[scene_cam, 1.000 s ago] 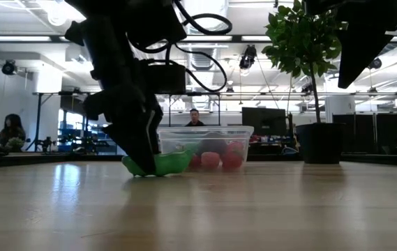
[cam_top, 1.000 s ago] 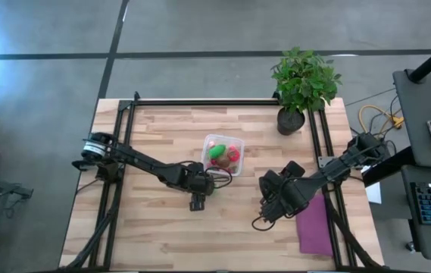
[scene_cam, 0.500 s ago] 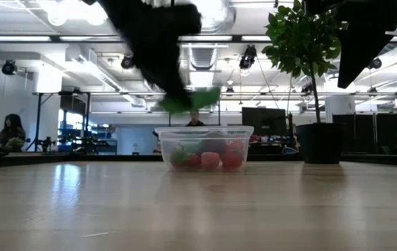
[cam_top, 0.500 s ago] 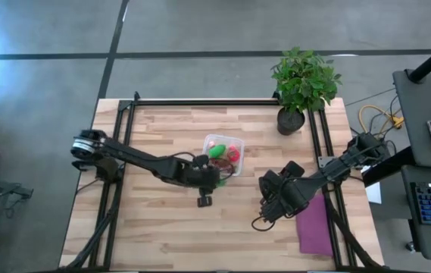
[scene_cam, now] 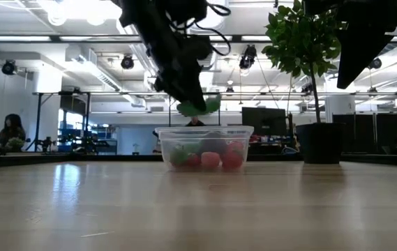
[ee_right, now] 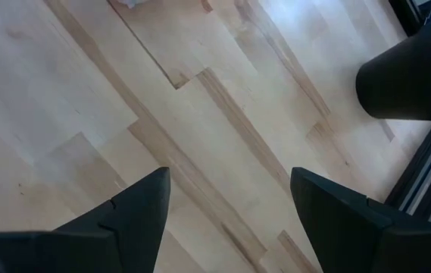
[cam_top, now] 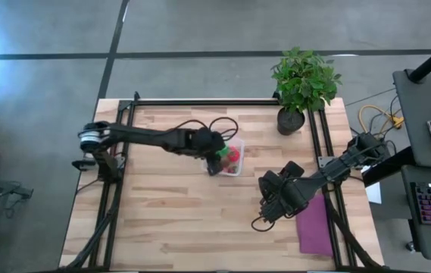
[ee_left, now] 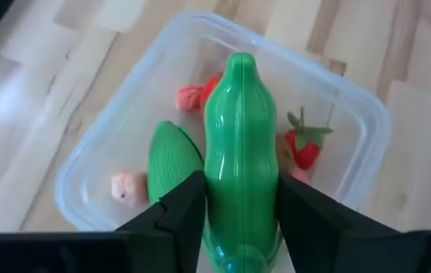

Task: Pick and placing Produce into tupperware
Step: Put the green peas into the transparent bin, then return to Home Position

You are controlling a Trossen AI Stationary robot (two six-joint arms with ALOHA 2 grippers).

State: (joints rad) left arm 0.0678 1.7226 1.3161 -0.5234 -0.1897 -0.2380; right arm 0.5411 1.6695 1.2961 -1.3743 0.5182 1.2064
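The tupperware (cam_top: 234,157), a clear square tub, stands mid-table. It holds a green oblong piece (ee_left: 171,161), red strawberries (ee_left: 306,148) and pink berries (ee_left: 128,186). My left gripper (ee_left: 238,183) hovers over its near-left part, shut on a second green oblong piece (ee_left: 239,129), which in the low view (scene_cam: 198,107) hangs just above the rim (scene_cam: 205,130). My right gripper (ee_right: 226,205) waits open over bare wood to the right (cam_top: 270,208). My left gripper pinches the green piece between its two fingers, on the two long sides near its rear end (ee_left: 238,220). The fingers (ee_left: 181,208) slant down from the table's left and lie along the piece, whose tapered end juts past the fingertips. It is lifted clear, above the tupperware.
A potted plant (cam_top: 302,83) stands at the table's far right corner. A purple cloth (cam_top: 313,225) lies near the right edge on the near side of my right arm. Black frame rails (cam_top: 124,121) run along the table's sides. Bare wood stretches across the near half.
My left gripper has risen off the table with the green piece and swung toward the far edge and slightly right, from the spot in front of the tupperware to above it. The piece, lying on the wood before, is now lifted clear over the tub.
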